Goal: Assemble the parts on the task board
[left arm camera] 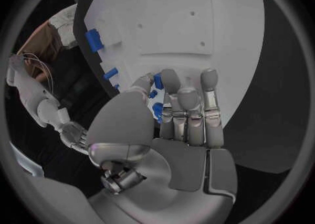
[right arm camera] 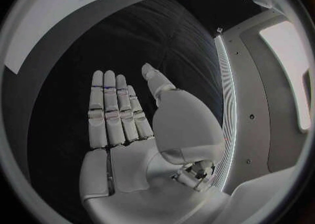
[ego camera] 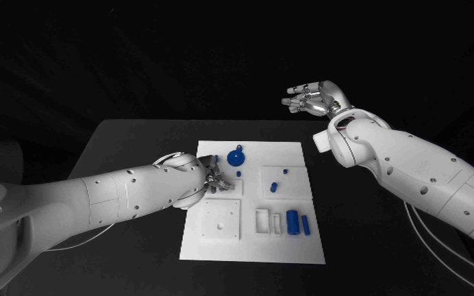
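left hand (ego camera: 209, 175) over task board (ego camera: 286, 241) left edge, blue disc part (ego camera: 236, 158) just beside, right hand (ego camera: 316, 99) raised beyond counter (ego camera: 129, 138), fingers apart

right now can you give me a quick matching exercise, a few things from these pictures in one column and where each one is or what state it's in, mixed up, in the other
Column one:
1. left silver robot hand
2. right silver robot hand
3. round blue disc part
4. pair of blue cylinder parts

Column two:
A. lying side by side near the front right corner of the white task board
B. raised beyond the table's far edge, fingers apart, holding nothing
C. down on the board's left side, fingers curled over small blue pieces
D. on the far part of the board, near the middle of its far edge

Pairs: 1-C, 2-B, 3-D, 4-A
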Robot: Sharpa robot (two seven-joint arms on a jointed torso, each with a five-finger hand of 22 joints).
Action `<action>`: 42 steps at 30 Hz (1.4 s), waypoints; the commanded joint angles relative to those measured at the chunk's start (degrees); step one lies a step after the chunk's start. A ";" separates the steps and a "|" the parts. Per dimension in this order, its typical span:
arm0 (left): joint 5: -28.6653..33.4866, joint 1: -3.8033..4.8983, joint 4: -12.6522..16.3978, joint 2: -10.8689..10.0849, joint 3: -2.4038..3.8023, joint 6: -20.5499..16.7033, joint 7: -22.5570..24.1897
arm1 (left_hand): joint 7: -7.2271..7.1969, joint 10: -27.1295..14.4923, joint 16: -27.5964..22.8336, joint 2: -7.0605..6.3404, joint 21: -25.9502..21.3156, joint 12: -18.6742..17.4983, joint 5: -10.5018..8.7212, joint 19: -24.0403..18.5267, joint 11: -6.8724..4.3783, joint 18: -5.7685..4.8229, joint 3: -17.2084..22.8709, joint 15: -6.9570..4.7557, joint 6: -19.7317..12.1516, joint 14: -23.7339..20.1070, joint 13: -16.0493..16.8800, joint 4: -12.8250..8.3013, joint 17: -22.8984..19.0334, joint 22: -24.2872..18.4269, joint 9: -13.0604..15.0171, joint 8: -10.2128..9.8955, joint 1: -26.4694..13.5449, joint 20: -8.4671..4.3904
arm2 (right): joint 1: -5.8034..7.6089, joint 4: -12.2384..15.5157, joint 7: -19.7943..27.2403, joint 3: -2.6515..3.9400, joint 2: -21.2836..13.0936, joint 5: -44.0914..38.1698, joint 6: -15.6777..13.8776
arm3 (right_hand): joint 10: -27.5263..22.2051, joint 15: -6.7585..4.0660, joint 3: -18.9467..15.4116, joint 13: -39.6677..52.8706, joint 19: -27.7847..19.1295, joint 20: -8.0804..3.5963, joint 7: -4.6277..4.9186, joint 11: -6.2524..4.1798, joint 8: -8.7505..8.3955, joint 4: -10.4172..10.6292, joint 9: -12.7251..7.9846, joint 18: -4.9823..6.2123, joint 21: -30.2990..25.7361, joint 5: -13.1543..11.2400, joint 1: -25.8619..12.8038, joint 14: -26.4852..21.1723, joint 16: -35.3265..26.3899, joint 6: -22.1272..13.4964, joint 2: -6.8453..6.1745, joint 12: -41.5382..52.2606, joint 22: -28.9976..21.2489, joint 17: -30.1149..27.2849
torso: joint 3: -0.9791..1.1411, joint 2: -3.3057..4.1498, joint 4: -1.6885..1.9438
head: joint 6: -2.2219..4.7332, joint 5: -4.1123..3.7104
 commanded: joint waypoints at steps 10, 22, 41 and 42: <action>0.63 -0.14 0.05 -0.02 -0.04 0.38 0.89 | 0.54 0.01 -0.30 -3.27 -1.10 0.38 -11.44 0.71 0.18 -0.91 -1.42 0.10 0.85 -0.49 -0.01 5.81 -0.14 0.62 1.26 0.06 -0.82 0.01 | -0.14 0.04 0.36 0.02 -0.05 -0.13 1.25 | -2.30 1.87 0.26 -0.14 -2.35 1.99 0.34 1.47 -0.13 0.64 -0.03 -0.55 -0.07 -0.41 -0.79 -3.11 -2.57 -1.05 -0.75 -3.06 -6.05 -1.41 | 0.05 0.00 0.01 | 0.10 -0.07; 0.83 -0.14 -0.07 -0.37 -0.03 0.09 0.99 | 0.74 -0.04 -0.35 -5.29 -1.76 0.37 -18.97 0.97 0.34 -0.86 -10.29 0.19 0.63 -0.56 -0.07 10.99 -0.21 0.85 2.19 -0.07 -2.10 0.09 | -0.39 0.00 0.33 0.02 -0.12 0.03 1.31 | -2.93 2.67 -0.32 -0.17 -3.89 2.98 0.48 1.95 -0.15 0.89 -0.05 -0.20 0.10 -0.28 -0.60 -4.40 -4.51 -1.35 -0.86 -4.83 -8.60 -1.49 | 0.01 0.02 0.01 | 0.09 -0.13; 2.44 -0.07 0.85 -2.32 0.05 0.64 0.79 | 0.75 -0.04 -0.52 -5.42 -2.04 0.18 -19.08 1.10 0.34 -0.95 -11.27 0.14 0.52 -0.55 -0.21 11.07 -0.31 0.88 2.07 -0.03 -2.75 0.01 | -0.74 -0.01 0.36 0.02 -0.41 0.41 1.20 | -4.02 3.48 -0.89 -0.16 -6.04 3.90 0.62 2.41 -0.16 1.29 -0.06 -0.01 -0.01 0.42 -0.67 -6.15 -5.99 -1.86 -1.11 -5.21 -8.71 -1.56 | -0.02 -0.02 0.02 | 0.13 -0.43; 2.64 -0.04 1.02 -2.52 0.12 0.73 0.78 | 0.75 -0.04 -0.52 -5.42 -2.04 0.18 -19.08 1.10 0.34 -0.95 -11.27 0.14 0.52 -0.55 -0.21 11.07 -0.31 0.88 2.07 -0.03 -2.75 0.01 | -0.75 -0.01 0.37 0.02 -0.44 0.44 1.19 | -4.04 3.49 -0.91 -0.16 -6.07 3.91 0.62 2.42 -0.17 1.32 -0.07 0.00 0.00 0.43 -0.66 -6.15 -6.02 -1.93 -1.11 -5.20 -8.71 -1.56 | -0.02 -0.02 0.02 | 0.13 -0.43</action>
